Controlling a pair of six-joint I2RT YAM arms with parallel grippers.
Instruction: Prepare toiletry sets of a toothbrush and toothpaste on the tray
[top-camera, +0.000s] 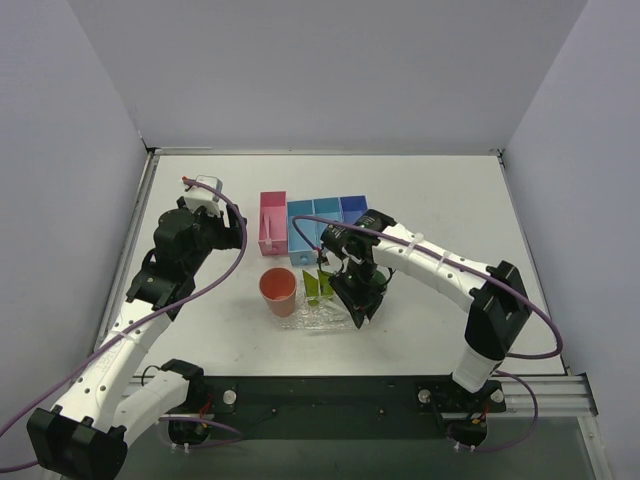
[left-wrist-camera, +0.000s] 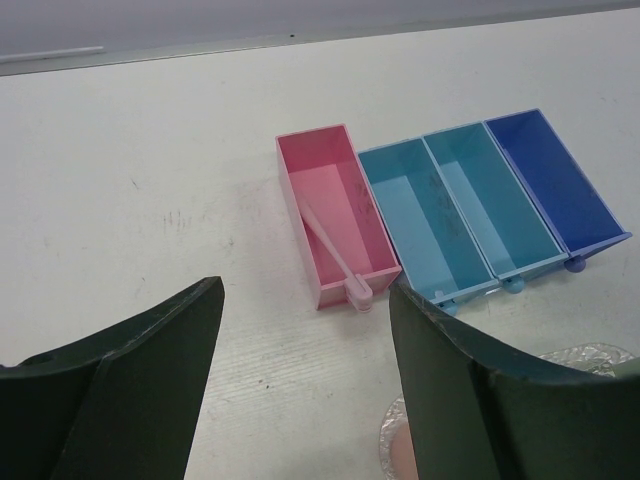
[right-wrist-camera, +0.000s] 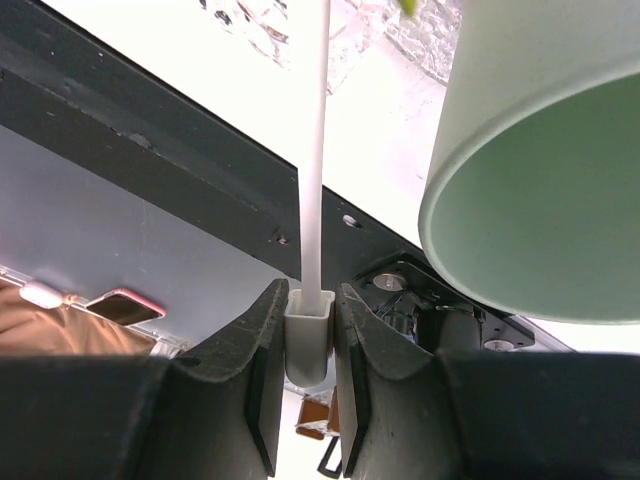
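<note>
My right gripper (right-wrist-camera: 308, 292) is shut on the whitish head end of a toothbrush (right-wrist-camera: 317, 120), whose thin pale handle points away toward the glittery clear tray (right-wrist-camera: 262, 22). In the top view the right gripper (top-camera: 358, 303) hangs over the tray (top-camera: 306, 320), beside yellow-green toothpaste tubes (top-camera: 318, 286). A green cup (right-wrist-camera: 540, 210) is close on the right in the right wrist view. Another pink toothbrush (left-wrist-camera: 333, 253) lies in the pink bin (left-wrist-camera: 322, 160). My left gripper (left-wrist-camera: 303, 325) is open and empty above the table, left of the bins (top-camera: 232, 232).
An orange cup (top-camera: 278, 291) stands at the tray's left end. The pink bin (top-camera: 271, 225) and three blue bins (top-camera: 325, 222) sit in a row behind the tray. The table's black front rail (right-wrist-camera: 150, 130) lies by my arm bases.
</note>
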